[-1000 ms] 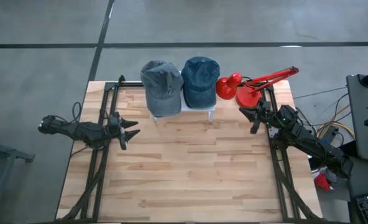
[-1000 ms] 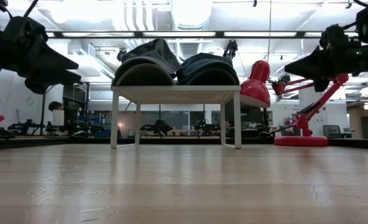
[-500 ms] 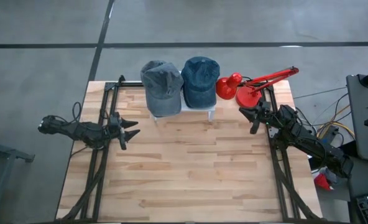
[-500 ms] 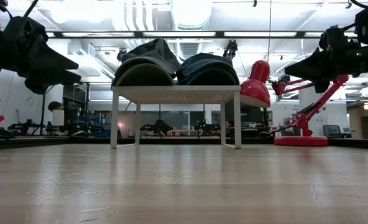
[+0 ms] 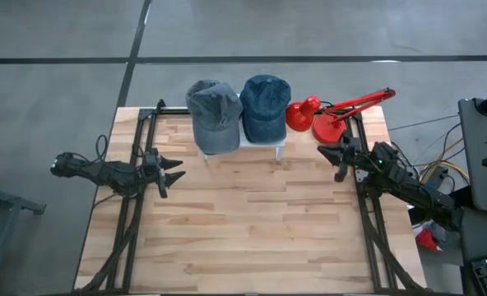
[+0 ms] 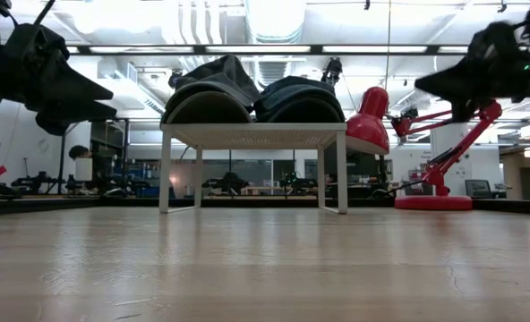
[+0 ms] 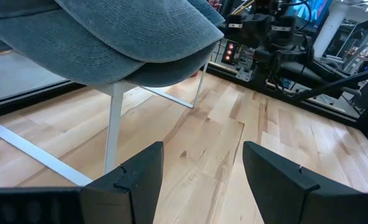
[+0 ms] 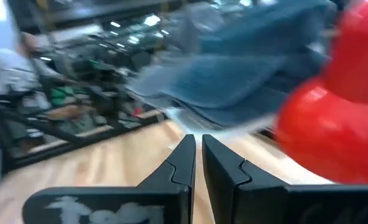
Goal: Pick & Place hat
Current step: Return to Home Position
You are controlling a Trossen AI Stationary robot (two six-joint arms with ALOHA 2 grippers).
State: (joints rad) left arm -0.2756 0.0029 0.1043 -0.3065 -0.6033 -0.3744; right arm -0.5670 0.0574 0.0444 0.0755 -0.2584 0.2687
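Two denim hats sit side by side on a small white rack (image 5: 281, 146) at the table's far edge: a grey-blue one (image 5: 213, 115) on the left and a darker blue one (image 5: 266, 105) on the right. Both lie on the rack's top, and their brims jut over its near edge (image 7: 109, 46). My left gripper (image 5: 180, 169) hovers open at the table's left side, pointing toward the rack, with nothing between its fingers (image 7: 140, 171). My right gripper (image 5: 322, 151) hovers shut and empty at the far right, beside the lamp (image 8: 198, 146).
A red desk lamp (image 5: 330, 115) stands at the far right corner, its shade (image 6: 370, 121) next to the rack and close to my right gripper. Dark frame rails (image 5: 136, 205) run along the table's left and right sides. Bare wood (image 5: 252, 222) lies in the middle and near part.
My right gripper has swung a little and its tip has risen slightly, staying shut and empty. The hats and the left arm have kept still.
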